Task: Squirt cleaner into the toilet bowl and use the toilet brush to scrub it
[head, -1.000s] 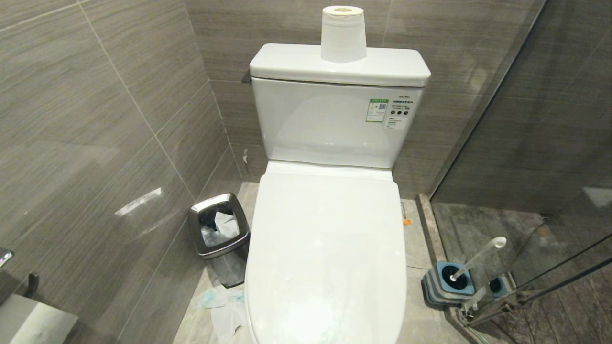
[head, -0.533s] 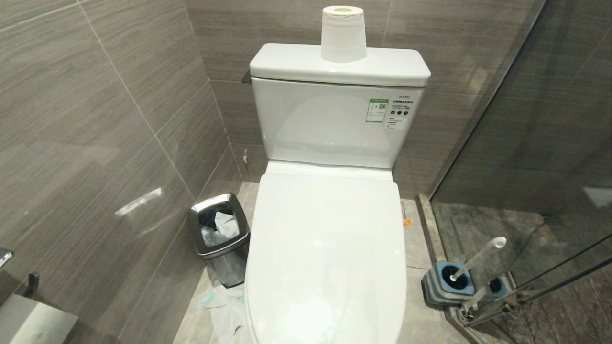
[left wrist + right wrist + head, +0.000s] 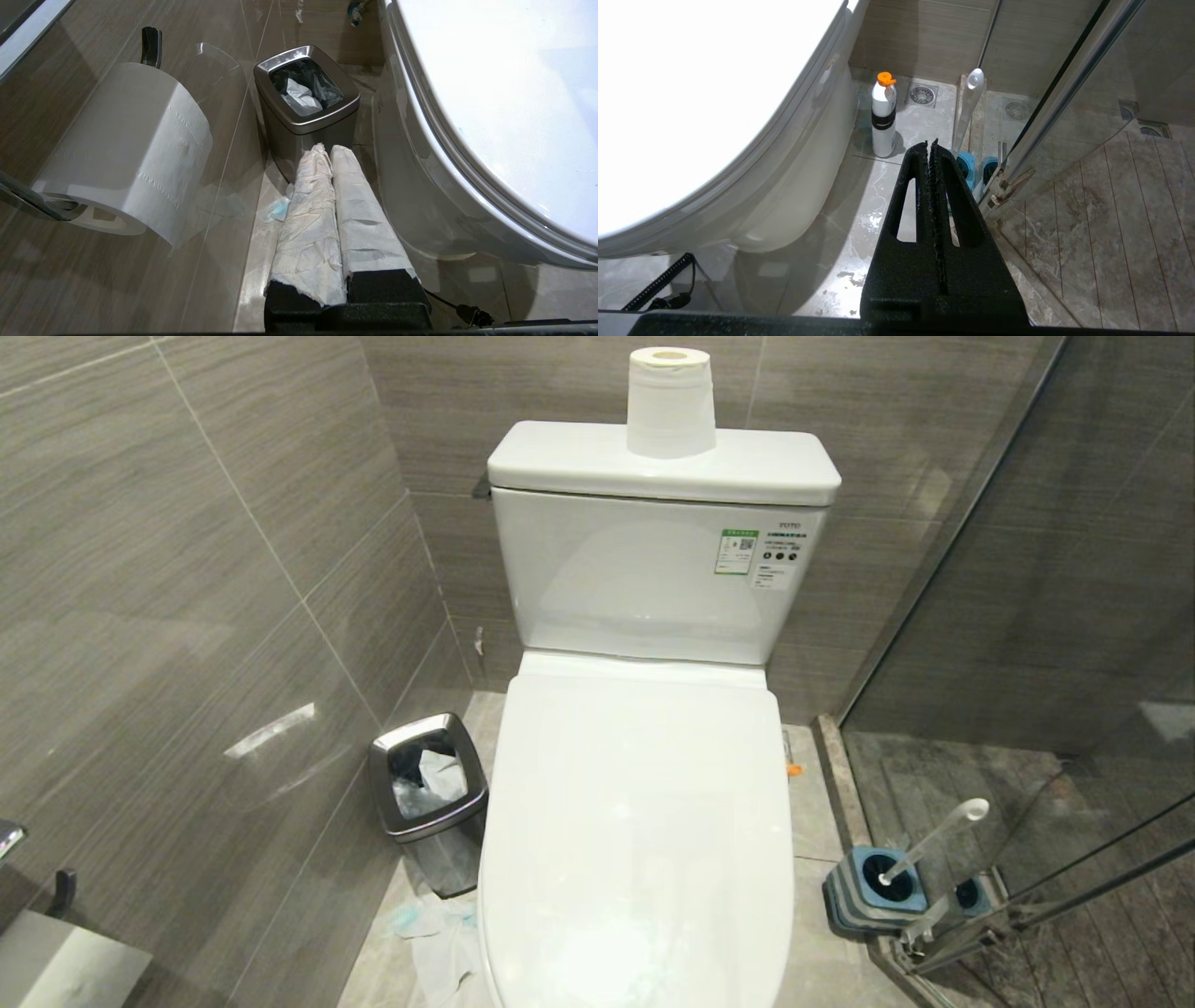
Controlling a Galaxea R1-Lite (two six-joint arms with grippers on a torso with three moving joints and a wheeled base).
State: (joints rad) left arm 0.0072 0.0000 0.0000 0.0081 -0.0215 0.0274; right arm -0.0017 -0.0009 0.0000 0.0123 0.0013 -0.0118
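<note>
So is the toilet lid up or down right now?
Down. The lid lies flat over the toilet bowl, hiding its inside; the toilet brush sits in its holder.

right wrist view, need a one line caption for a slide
Shut right gripper hangs above the floor beside the closed toilet, pointing toward the orange-capped cleaner bottle and toilet brush.

Left end effector (image 3: 327, 151) and right end effector (image 3: 930, 145) — both closed, empty, pointing forward and slightly downward.

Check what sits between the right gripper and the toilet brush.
Nothing: in the right wrist view only bare floor separates the shut right gripper from the toilet brush; the cleaner bottle stands aside.
</note>
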